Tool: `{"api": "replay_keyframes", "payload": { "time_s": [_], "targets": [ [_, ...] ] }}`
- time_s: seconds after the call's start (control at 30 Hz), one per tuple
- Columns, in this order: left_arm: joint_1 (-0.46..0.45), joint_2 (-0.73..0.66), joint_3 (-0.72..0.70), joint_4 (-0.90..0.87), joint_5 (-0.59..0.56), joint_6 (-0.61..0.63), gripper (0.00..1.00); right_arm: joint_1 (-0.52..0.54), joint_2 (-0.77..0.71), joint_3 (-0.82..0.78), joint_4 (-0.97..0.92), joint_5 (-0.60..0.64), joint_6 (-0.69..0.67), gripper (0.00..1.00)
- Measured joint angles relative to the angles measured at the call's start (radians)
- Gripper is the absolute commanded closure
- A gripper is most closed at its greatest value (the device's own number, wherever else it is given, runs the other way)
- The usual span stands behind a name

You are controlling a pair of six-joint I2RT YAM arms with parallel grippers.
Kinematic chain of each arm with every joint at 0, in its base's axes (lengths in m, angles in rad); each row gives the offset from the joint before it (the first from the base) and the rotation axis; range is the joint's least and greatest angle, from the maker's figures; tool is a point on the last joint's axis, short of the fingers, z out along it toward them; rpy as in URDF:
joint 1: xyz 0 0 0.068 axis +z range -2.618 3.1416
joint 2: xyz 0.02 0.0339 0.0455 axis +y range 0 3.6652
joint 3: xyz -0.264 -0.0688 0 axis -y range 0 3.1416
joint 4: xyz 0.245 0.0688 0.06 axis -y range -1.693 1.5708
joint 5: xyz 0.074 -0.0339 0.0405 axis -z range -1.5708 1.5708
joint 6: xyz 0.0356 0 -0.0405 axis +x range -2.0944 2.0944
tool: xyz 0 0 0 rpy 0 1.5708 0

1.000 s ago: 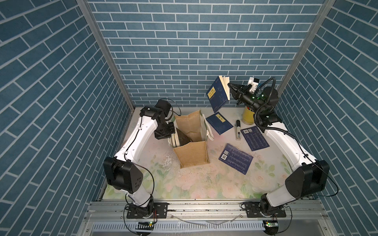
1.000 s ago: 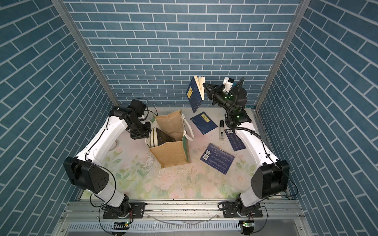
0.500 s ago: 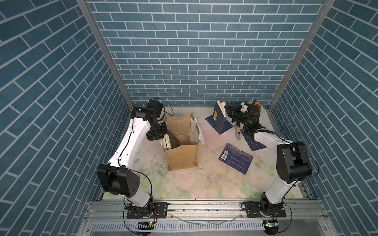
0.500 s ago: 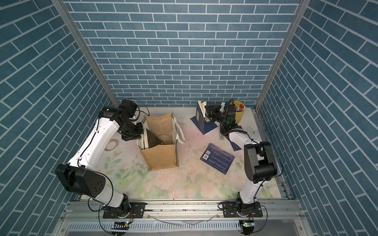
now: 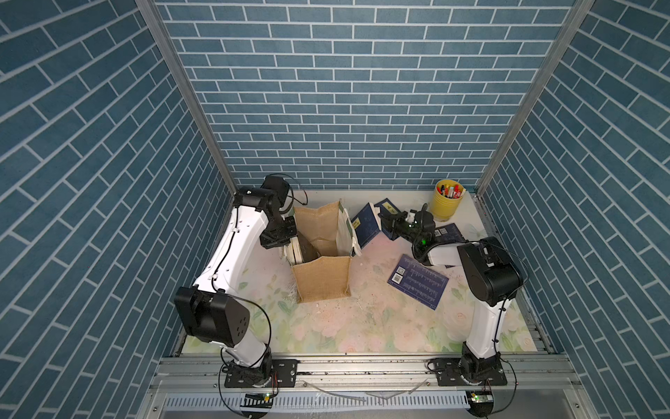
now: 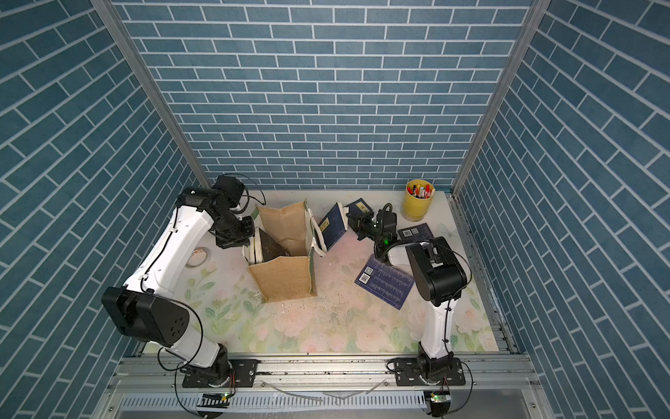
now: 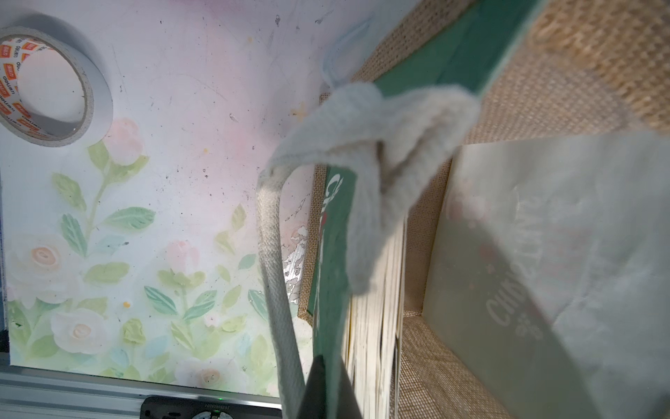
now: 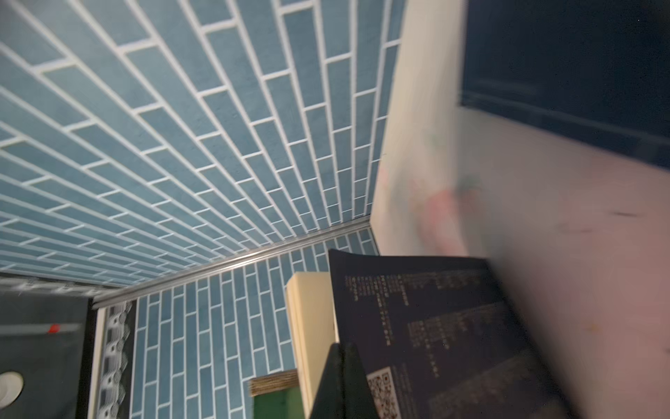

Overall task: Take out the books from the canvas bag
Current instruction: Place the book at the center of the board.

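**Navy book held beside a steadied bag**

The floral tabletop (image 5: 362, 326) was taken up at its middle by the canvas bag (image 5: 322, 275), stood upright with its mouth open so that it could be reached from above. Loose navy books (image 5: 417, 281) were laid on the tabletop to its right, clear of the bag. The held book (image 5: 366, 226) was kept tilted just beside the bag's right wall, pinched at one edge by the right hand (image 5: 383, 220), apparently for setting down. The remaining books (image 5: 299, 250) were stood against the left wall. That wall's rim was clamped by the left hand (image 5: 284, 239), pressed together there, probably against tipping
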Motion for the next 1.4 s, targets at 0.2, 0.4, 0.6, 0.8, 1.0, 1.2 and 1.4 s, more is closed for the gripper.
{"api": "replay_keyframes", "payload": {
  "time_s": [0.2, 0.4, 0.6, 0.8, 1.0, 1.2, 1.4],
  "targets": [
    [0.0, 0.022, 0.028, -0.006, -0.002, 0.002, 1.0, -0.025, 0.0, -0.131, -0.012, 0.011, -0.054, 1.0],
    [0.0, 0.026, 0.033, -0.013, -0.03, 0.004, 1.0, -0.025, -0.005, -0.153, -0.142, 0.014, -0.206, 0.97],
    [0.017, 0.024, 0.029, -0.03, -0.068, -0.002, 1.0, -0.014, -0.018, -0.092, -0.365, 0.015, -0.365, 0.83],
    [0.095, -0.022, -0.016, -0.035, -0.077, -0.022, 1.0, 0.023, -0.025, 0.043, -0.621, 0.031, -0.528, 0.51],
    [0.151, -0.063, -0.059, -0.035, -0.082, -0.023, 1.0, 0.051, -0.116, 0.08, -0.932, 0.069, -0.681, 0.42],
    [0.161, -0.068, -0.089, 0.004, -0.045, -0.018, 1.0, 0.048, -0.237, 0.135, -1.269, 0.129, -0.805, 0.43],
    [0.162, -0.1, -0.137, 0.069, 0.03, -0.016, 1.0, 0.086, -0.247, 0.497, -1.535, 0.114, -0.951, 0.42]
  ]
}}
